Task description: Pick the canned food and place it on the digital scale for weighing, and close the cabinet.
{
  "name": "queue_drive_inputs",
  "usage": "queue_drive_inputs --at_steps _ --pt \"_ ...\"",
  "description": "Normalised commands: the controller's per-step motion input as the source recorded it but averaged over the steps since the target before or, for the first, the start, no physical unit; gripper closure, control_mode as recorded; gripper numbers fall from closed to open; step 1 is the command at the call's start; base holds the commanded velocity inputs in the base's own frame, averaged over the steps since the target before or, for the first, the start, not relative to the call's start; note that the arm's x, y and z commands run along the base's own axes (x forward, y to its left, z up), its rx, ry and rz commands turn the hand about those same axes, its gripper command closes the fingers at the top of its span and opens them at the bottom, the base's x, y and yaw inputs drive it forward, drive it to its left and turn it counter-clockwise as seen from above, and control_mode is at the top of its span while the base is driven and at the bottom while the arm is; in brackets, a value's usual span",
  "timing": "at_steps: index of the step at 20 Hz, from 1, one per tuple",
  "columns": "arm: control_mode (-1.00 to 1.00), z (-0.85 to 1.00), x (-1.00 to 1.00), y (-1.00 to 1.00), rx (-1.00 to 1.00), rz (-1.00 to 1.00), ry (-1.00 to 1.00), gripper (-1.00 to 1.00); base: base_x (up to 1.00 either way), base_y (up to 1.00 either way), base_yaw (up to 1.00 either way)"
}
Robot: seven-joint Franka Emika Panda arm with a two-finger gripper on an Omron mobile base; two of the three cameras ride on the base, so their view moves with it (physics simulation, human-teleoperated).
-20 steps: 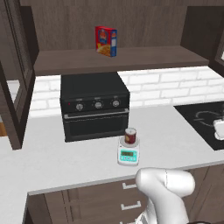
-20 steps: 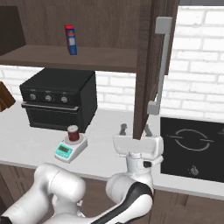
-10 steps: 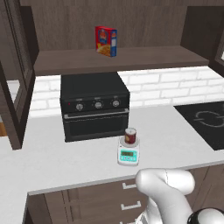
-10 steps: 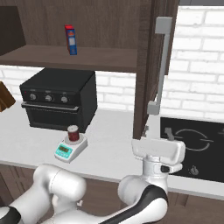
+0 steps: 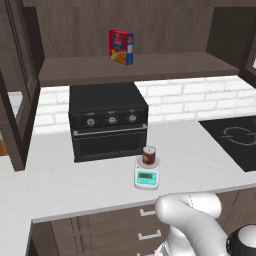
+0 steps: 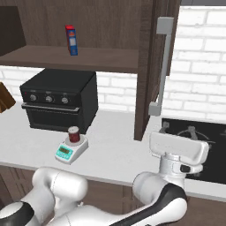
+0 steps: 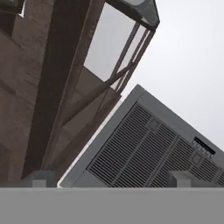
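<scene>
I can't read any text from here: the food box [image 5: 121, 47] on the shelf carries a printed front too blurred to make out, and the digital scale [image 5: 147, 177] under the canned food [image 5: 149, 155] has a small display whose digits I cannot resolve.

left base view: behind arm on its left, faces forward and down over tabletop [image 5: 60, 185] | right base view: behind arm on its right, same tabletop, nearer the cabinet door [image 6: 150, 70] | shared: oven [image 5: 107, 120], scale [image 5: 147, 175], can [image 5: 149, 155], box [image 5: 121, 46] | hand view: tilted upward, close to door frame and vent grille [image 7: 153, 153]
</scene>
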Motion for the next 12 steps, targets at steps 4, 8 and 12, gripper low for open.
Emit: queue_drive_inputs --at_steps 4,8,12 --pt "-1.0 0.45 -0.31 -0.13 0.01 0.02 -0.24 -1.0 0.0 0.0 0.0" --pt "-1.0 0.67 -0.16 0.15 0.0 0.1 -0.36 -1.0 0.0 0.0 0.0" --pt "-1.0 0.8 0.0 0.46 -0.04 0.19 -0.36 -1.0 0.0 0.0 0.0"
